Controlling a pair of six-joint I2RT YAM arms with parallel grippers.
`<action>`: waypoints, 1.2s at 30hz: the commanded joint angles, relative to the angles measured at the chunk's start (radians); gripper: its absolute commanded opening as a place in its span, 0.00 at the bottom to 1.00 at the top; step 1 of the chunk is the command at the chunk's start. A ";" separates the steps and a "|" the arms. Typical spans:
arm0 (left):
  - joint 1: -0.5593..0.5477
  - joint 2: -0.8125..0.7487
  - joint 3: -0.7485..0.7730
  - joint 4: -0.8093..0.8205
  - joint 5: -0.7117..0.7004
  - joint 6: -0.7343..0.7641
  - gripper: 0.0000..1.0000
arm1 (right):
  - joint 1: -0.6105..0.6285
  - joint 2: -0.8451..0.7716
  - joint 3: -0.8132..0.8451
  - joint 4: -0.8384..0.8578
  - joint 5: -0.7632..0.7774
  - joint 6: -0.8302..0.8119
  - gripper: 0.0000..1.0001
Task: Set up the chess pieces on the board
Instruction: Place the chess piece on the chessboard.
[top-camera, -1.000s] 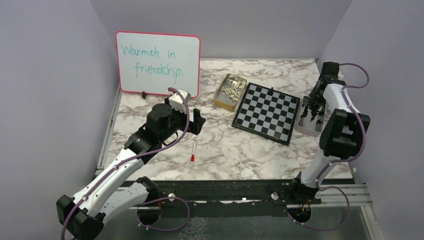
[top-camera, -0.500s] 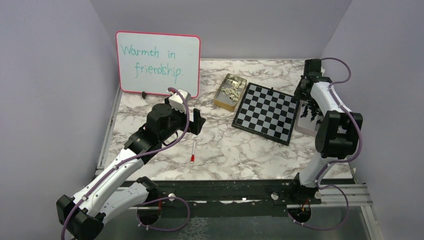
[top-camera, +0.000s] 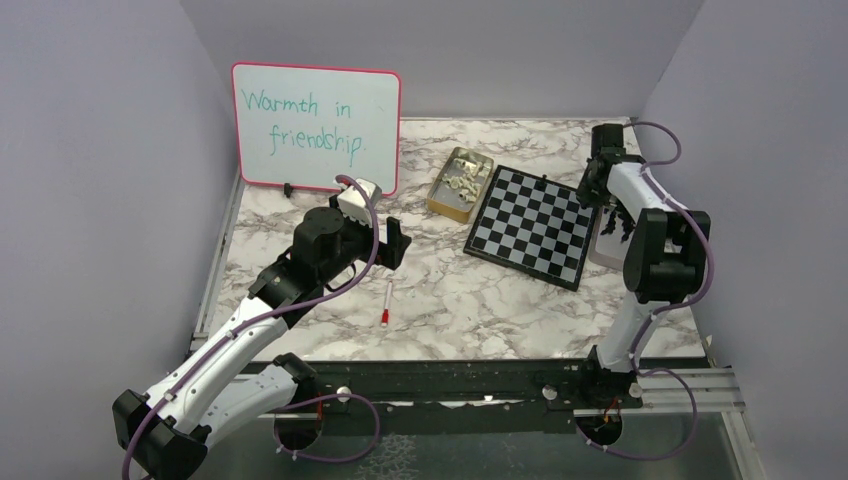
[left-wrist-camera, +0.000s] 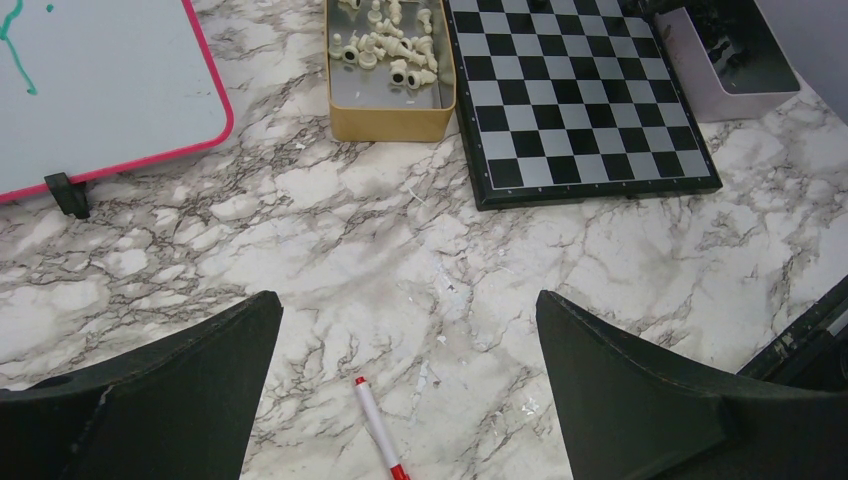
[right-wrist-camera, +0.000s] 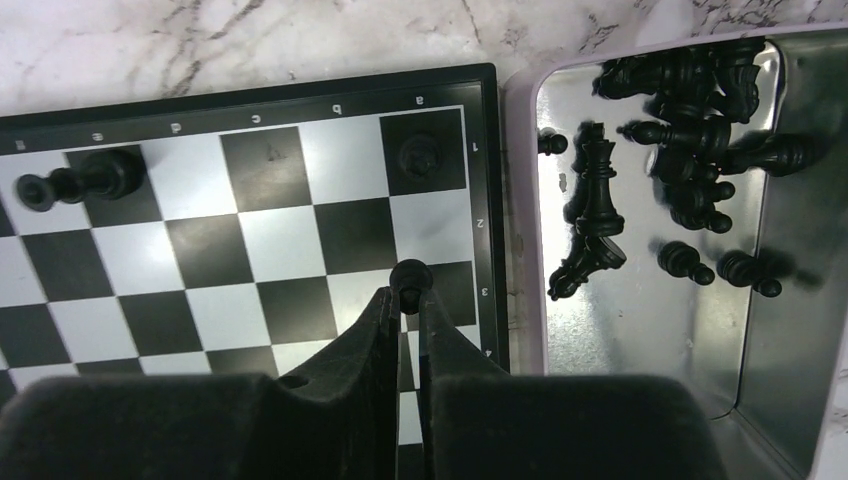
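The board (top-camera: 533, 225) lies right of centre on the table; it also shows in the left wrist view (left-wrist-camera: 575, 95) and in the right wrist view (right-wrist-camera: 250, 230). My right gripper (right-wrist-camera: 409, 297) is shut on a black pawn (right-wrist-camera: 411, 276) above the board's right edge. Two black pieces stand on the board's far row, one on the corner square (right-wrist-camera: 419, 155) and one further left (right-wrist-camera: 85, 178). Several black pieces (right-wrist-camera: 690, 110) lie in the pink tin (right-wrist-camera: 640, 330). Cream pieces (left-wrist-camera: 385, 45) lie in the gold tin (left-wrist-camera: 390, 105). My left gripper (left-wrist-camera: 410, 330) is open and empty over bare table.
A pink-framed whiteboard (top-camera: 316, 125) with green writing stands at the back left. A red-and-white marker (top-camera: 386, 302) lies on the marble table, also in the left wrist view (left-wrist-camera: 378, 428). Lilac walls close in the left, back and right.
My right arm has swung left from over the pink tin to the board's right edge, carrying a black pawn. The left arm has not moved.
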 joint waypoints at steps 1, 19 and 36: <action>-0.004 -0.008 -0.009 0.016 0.011 0.005 0.99 | 0.004 0.043 0.041 -0.015 0.058 0.016 0.13; -0.005 -0.010 -0.009 0.016 0.010 0.006 0.99 | 0.003 0.086 0.049 0.006 0.074 0.032 0.13; -0.005 -0.009 -0.009 0.016 0.009 0.006 0.99 | -0.003 0.120 0.057 0.007 0.086 0.035 0.15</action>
